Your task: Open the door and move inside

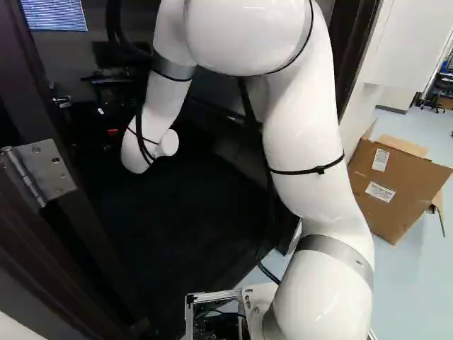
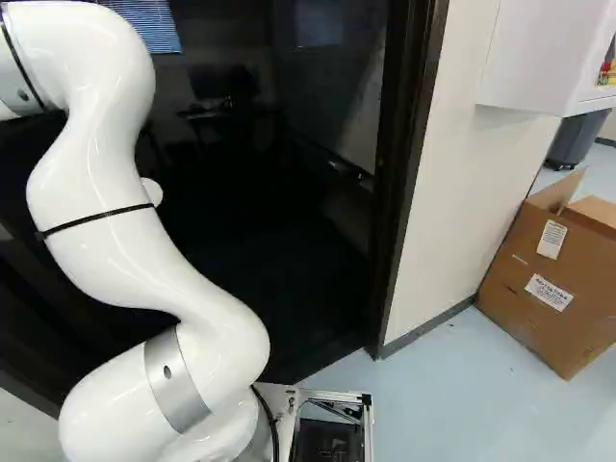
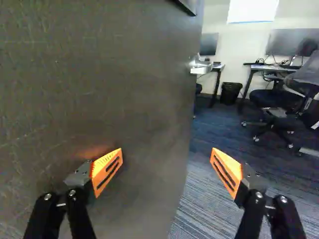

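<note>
Jaws are wide apart, upright edge of the door (image 3: 124, 74) looks roughly between them tbh, handle (image 3: 200, 64) further ahead.

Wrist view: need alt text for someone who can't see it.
Dark door standing open, with the open end effector, orange pads wide apart, in front of it. A metal handle sits near the door's far edge; past that are blue carpet, desks with monitors, office chairs and a black bin.
</note>
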